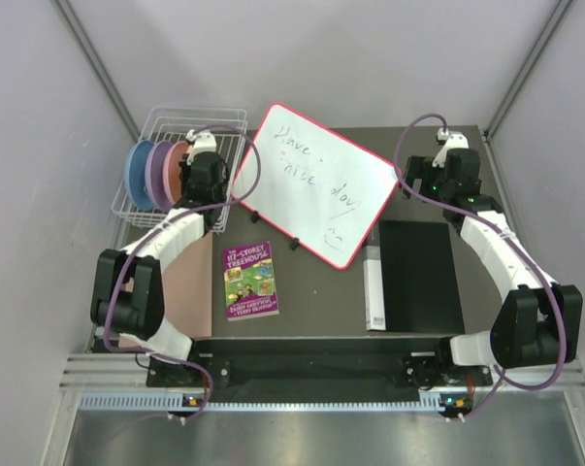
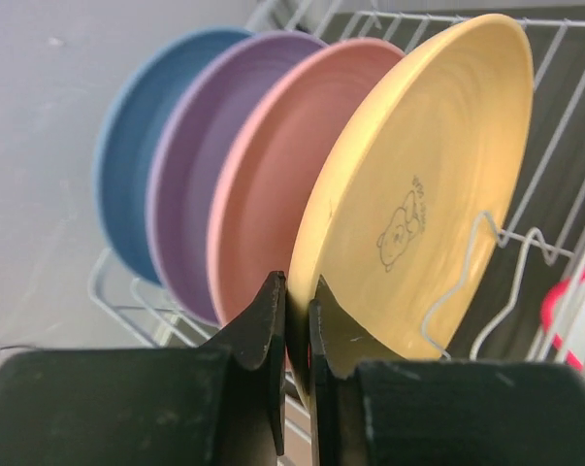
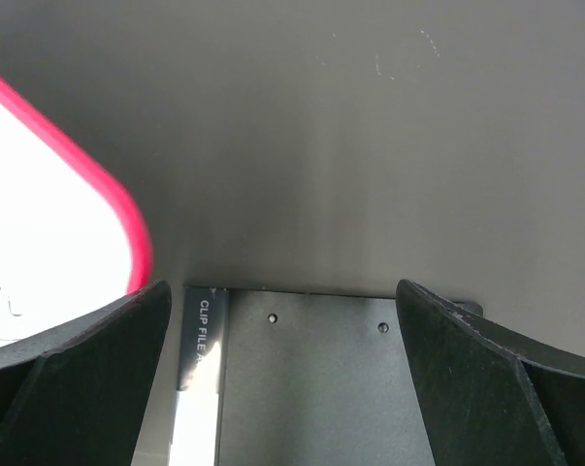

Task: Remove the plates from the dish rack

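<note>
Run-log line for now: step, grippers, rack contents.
step: grasping yellow plate | left gripper: shut on its rim | right gripper: open, empty, by clip file | dish rack: holds pink plate, lavender plate, blue plate

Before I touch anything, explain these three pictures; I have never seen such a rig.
A left arm and a right arm are bolted to a table, each ending in a gripper. One picture looks down from above; the other two come from wrist cameras. On the table: a wire dish rack holding a blue plate, lavender plate, pink plate and yellow-orange plate on edge, a red-framed whiteboard, a paperback book, a clip file. The left gripper pinches the yellow-orange plate's rim. The right gripper hangs open and empty.
</note>
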Motion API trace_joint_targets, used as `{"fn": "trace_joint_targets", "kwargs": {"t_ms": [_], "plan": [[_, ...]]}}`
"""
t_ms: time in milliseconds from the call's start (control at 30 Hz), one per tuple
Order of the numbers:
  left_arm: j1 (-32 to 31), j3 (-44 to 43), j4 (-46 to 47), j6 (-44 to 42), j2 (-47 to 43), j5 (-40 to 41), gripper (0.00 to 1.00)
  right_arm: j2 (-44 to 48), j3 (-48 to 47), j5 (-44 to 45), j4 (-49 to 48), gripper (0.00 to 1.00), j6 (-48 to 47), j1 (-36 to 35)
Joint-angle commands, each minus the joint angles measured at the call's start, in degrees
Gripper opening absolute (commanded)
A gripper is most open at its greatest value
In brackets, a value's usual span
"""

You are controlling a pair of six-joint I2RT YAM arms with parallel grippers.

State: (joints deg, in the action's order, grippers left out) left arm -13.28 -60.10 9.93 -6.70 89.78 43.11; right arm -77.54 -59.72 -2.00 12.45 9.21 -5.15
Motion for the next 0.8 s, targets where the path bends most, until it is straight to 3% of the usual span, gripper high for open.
{"fn": "trace_joint_targets", "kwargs": {"t_ms": [0,267,667,767], "plan": [[-4.03,-1.43,14.23,-4.28,1.1,11.71,0.0,0.63,-1.45,0.24,-1.46,1.0,0.1,-0.04],[-5.27,-2.74,17.75,-7.8,-0.74,22.53,0.0,1.86,-1.8,1.47,-0.32,1.0,-1.13,-0.04],[-7.89,-6.87,16.52,-8.15,-6.81,26.84,0.0,2.22,-1.27,0.68,-1.37,1.0,-0.86,-0.04],[-10.35,-8.02,11.63,-5.97,-9.08,25.8,0.0,1.69,-2.23,-0.55,-1.2,1.0,-1.04,-0.04]]}}
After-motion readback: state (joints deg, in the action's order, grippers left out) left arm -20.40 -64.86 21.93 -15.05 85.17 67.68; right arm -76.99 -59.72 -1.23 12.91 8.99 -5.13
